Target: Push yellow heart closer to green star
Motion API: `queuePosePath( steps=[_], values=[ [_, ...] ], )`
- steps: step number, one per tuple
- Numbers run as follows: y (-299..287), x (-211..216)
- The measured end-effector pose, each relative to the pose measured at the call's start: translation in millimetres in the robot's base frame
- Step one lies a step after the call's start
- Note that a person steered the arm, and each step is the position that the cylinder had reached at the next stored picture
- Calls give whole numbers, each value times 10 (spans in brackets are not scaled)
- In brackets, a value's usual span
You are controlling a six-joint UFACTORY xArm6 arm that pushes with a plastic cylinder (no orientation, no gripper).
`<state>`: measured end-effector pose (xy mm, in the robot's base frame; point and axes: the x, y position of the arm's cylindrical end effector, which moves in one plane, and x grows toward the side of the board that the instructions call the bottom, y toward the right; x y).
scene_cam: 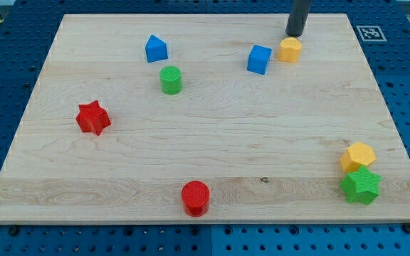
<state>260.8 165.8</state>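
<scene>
The yellow heart point(289, 50) lies near the view's top right, just right of a blue cube point(259, 59). My tip point(295, 34) stands just above the heart, touching or nearly touching its upper edge. The green star point(361, 185) lies far down at the view's bottom right, near the board's corner. A yellow hexagon point(358, 156) sits just above the star, touching it.
A blue house-shaped block point(156, 48) and a green cylinder point(170, 80) lie at upper left. A red star point(92, 117) is at the left and a red cylinder point(196, 198) at bottom centre. The wooden board point(226, 142) ends close to the green star.
</scene>
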Motion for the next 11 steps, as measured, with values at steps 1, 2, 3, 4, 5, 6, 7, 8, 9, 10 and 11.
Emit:
queuePosePath(
  steps=[1,2,3,4,5,6,7,8,9,10,11],
  values=[
    [-107,227],
    [-107,664],
    [-107,1196],
    [-106,1742],
    [-125,2093],
    [-130,2063],
    [-212,2109],
    [-245,2304],
    [-203,2496],
    [-156,2580],
    [-156,2580]
  ],
)
